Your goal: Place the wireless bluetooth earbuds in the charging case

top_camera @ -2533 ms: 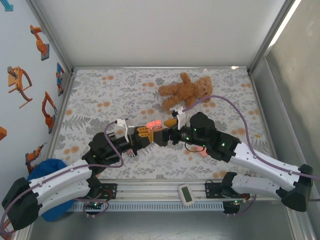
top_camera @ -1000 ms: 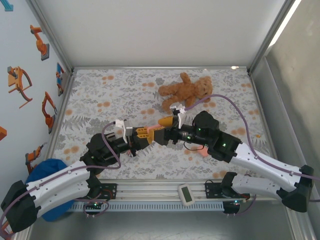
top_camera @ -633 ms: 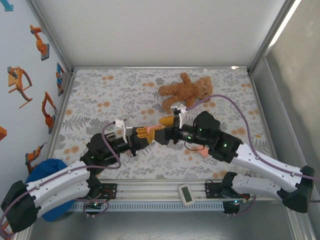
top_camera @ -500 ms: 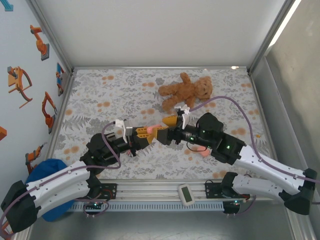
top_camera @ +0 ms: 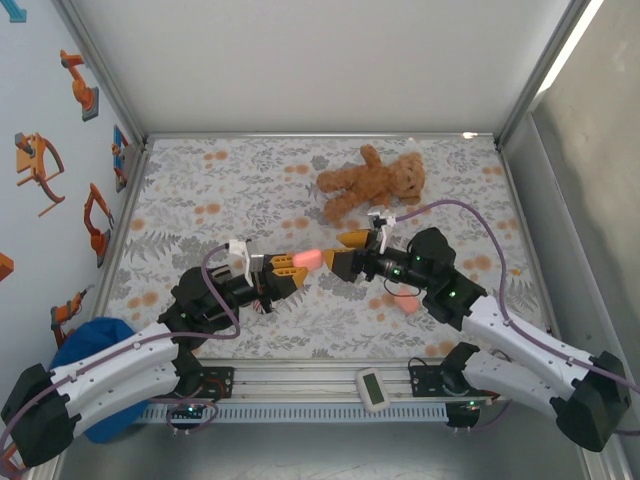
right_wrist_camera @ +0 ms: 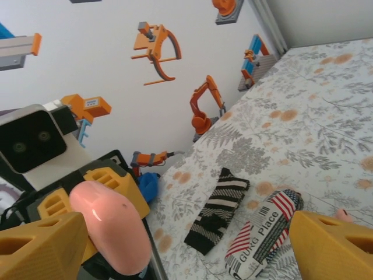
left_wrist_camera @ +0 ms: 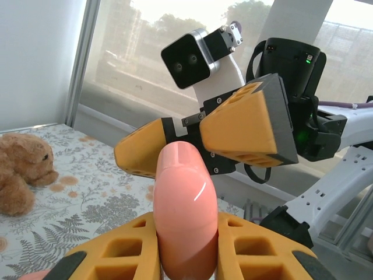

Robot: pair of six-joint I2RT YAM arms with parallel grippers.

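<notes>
Since both arms meet over the middle of the floral mat [top_camera: 200,190], most of the free room is at the back left, bare right up to the metal frame [top_camera: 320,134] and the sticker wall [top_camera: 60,150]. Back right is tighter: a teddy bear [top_camera: 370,182] lies just behind the right gripper [top_camera: 338,252]. From the right wrist view, a striped sock [right_wrist_camera: 218,210] and a flag-print bundle [right_wrist_camera: 262,233] lie side by side on the mat, over toward the left wall.

As for the grip, the left gripper [top_camera: 296,263] is clamped tight on the pink charging case [top_camera: 311,259], held up off the mat and pointed at the other arm. The right gripper's 2 yellow fingers [left_wrist_camera: 250,125] are spread wide with nothing in them, and the case is just off their tips, not touching. 1 small pink lump [top_camera: 405,302] sits on the mat under the right arm; can't tell if it's an earbud or another case.
</notes>
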